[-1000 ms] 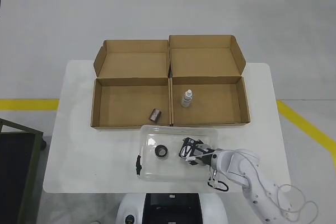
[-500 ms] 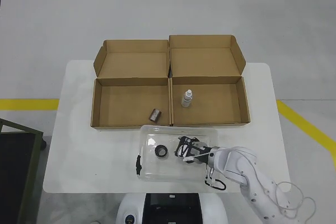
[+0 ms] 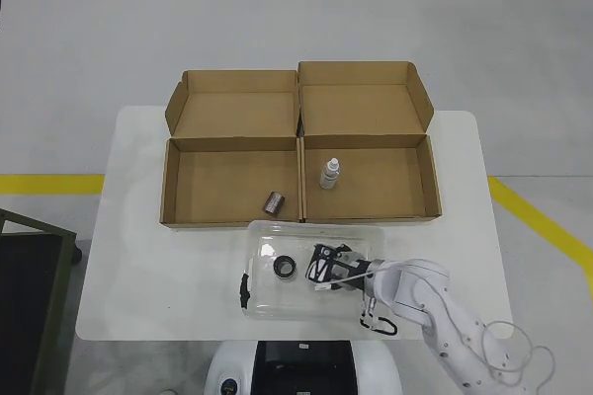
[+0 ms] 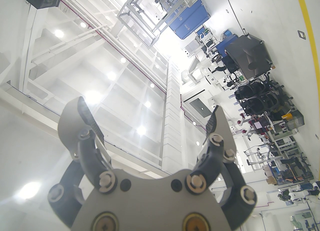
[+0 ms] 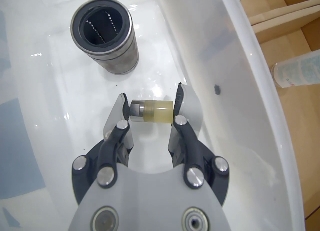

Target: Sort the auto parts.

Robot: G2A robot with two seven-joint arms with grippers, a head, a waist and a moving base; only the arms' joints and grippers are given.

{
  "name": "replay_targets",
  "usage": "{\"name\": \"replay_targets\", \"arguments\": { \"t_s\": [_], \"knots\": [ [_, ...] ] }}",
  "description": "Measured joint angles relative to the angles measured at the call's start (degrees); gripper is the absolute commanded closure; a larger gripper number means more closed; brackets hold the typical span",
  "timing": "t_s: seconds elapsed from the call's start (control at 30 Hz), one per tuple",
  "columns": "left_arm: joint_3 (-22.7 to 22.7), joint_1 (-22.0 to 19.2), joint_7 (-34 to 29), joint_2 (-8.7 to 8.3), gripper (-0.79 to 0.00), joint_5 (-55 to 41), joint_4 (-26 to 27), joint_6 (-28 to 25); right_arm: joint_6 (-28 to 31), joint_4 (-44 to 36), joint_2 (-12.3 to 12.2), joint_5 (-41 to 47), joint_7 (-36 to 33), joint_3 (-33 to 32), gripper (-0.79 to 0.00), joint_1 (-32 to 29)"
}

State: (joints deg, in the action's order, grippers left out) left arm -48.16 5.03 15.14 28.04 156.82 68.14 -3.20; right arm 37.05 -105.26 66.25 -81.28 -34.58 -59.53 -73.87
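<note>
bearing (image 5: 105, 41) stands ahead of right gripper (image 5: 151, 98), bin wall (image 5: 207, 31) just beside.

The bin (image 3: 262, 298) sits on the bench (image 3: 148, 281) before two boxes: cylinder (image 3: 273, 201) in the left box (image 3: 212, 188), bottle (image 3: 330, 174) in the right box (image 3: 385, 188). In the bin, the bearing (image 3: 285, 266) lies left of the plug (image 5: 152, 111) between my right fingers (image 5: 188, 103).

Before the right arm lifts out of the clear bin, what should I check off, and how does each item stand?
1. Grip on the small part, held end to end between the right jaws: ok.
2. Part lifted off the floor of the bin: cannot tell.
3. The upright bearing stands apart from the right jaws: ok.
4. The right box is open, with the bottle standing inside and bare floor beside it: ok.
5. The left box is open, with one cylinder inside: ok.
6. The left jaws are open and empty: ok.
</note>
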Motion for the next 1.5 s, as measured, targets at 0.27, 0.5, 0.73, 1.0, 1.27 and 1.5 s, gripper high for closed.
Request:
{"name": "replay_targets", "arguments": {
  "t_s": [0.27,0.5,0.73,1.0,1.27,1.5],
  "knots": [
    [0.0,0.0,0.0,0.0,-0.785,0.0,0.0,0.0,0.2,0.3,0.1,0.8,-2.8,1.0,-0.548,1.8],
    [0.0,0.0,0.0,0.0,-0.785,0.0,0.0,0.0,-2.8,-1.5,0.0,2.5,-3.9,0.4,-0.499,0.4],
    [0.0,0.0,0.0,0.0,-0.785,0.0,0.0,0.0,-10.1,-2.7,0.3,4.4,-4.3,0.3,-0.372,-2.3],
    [0.0,0.0,0.0,0.0,-0.785,0.0,0.0,0.0,-15.3,-5.3,0.2,2.2,-4.6,0.0,-0.388,-4.8],
    [0.0,0.0,0.0,0.0,-0.785,0.0,0.0,0.0,-16.4,-6.4,0.0,1.4,-4.9,0.1,-0.382,-7.0],
    [0.0,0.0,0.0,0.0,-0.785,0.0,0.0,0.0,-18.1,-4.6,0.3,1.2,-4.2,1.1,-0.376,-6.7]
  ]
}}
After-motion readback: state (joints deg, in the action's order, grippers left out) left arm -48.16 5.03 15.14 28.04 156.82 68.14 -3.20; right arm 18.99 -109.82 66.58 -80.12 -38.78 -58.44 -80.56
